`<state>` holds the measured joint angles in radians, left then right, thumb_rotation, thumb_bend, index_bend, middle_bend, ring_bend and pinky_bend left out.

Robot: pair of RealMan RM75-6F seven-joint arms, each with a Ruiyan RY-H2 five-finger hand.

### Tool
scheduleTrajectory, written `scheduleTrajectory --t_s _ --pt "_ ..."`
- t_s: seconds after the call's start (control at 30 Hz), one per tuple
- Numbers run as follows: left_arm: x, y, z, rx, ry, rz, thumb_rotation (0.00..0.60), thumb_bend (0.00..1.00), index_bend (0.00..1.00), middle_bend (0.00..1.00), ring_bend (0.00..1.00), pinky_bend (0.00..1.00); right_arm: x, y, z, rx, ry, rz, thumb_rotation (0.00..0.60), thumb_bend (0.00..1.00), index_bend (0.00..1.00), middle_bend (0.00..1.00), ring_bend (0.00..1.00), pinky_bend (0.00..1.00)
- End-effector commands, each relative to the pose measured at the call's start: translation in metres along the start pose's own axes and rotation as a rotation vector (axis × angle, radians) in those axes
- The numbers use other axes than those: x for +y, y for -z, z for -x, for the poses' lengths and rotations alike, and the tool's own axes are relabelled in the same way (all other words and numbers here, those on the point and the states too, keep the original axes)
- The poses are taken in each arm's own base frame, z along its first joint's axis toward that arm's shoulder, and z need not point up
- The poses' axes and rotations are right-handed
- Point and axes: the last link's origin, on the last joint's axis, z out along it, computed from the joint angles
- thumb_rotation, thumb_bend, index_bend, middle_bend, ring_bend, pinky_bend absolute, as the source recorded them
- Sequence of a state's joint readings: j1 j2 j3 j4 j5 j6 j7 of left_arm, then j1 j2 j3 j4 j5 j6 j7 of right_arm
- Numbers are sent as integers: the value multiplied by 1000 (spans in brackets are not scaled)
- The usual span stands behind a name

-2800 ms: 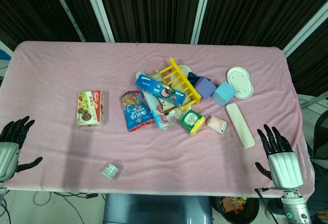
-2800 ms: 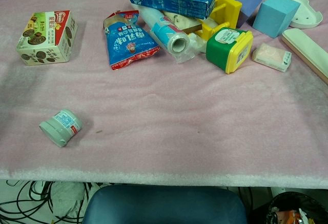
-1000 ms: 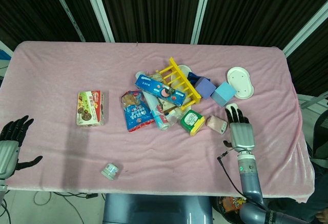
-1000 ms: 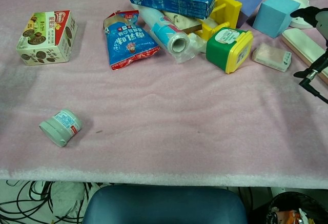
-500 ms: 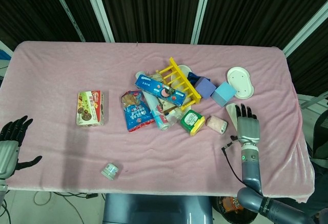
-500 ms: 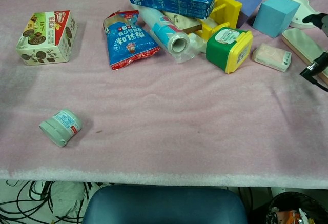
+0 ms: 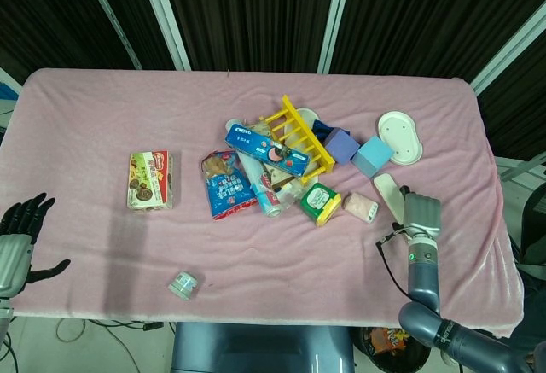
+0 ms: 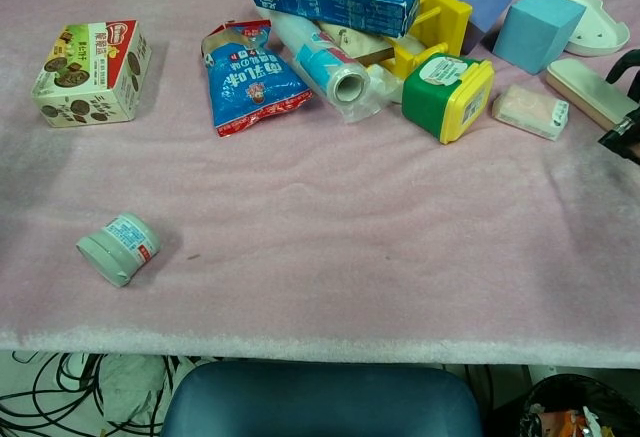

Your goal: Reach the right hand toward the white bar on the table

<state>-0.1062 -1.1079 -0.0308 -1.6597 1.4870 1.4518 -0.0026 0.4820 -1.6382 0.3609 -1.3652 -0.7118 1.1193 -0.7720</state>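
The white bar lies on the pink cloth at the right, below the blue cube. My right hand sits on top of its near part, fingers curled down around it, so only the bar's far end shows. In the chest view the white bar runs off the right edge, with a dark finger of the right hand hooked over its far side. My left hand hovers open at the table's front left corner, holding nothing.
A pile sits mid-table: yellow rack, blue box, snack bag, green-yellow tub, pink packet, purple cube. A white dish lies behind the bar. A biscuit box and small jar are at the left.
My right hand came in from the front right edge onto the white bar, and its fingers went from stretched out to curled over it. The bar's far end shifted slightly. The left hand stayed put.
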Motion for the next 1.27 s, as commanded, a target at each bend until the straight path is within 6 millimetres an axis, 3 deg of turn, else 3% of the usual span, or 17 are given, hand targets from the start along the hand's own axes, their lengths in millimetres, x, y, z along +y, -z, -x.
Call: scheduleTrajectory --t_s 0.03,0.17,0.4,0.7,0.97,1.27 --pt "0 0 0 2 2 1 600 0 0 0 0 0 -3 4 -3 -7 -2 -26 600 501 755 705 688 702" --pt "0 0 -1 2 5 2 600 0 0 0 0 0 -8 11 -12 12 -24 -67 600 510 777 720 702 705" --pt "1 0 -1 7 10 9 600 0 0 0 0 0 -14 31 -50 120 -140 -149 600 510 791 732 714 705" --pt "2 1 -3 16 19 21 600 0 0 0 0 0 2 75 -90 199 -299 -234 600 510 791 731 713 705" --pt "2 2 -3 19 22 29 600 0 0 0 0 0 20 131 -101 207 -386 -386 600 510 790 727 709 704" --pt "4 5 -5 26 24 44 600 0 0 0 0 0 12 173 -117 232 -433 -598 600 511 790 726 708 705"
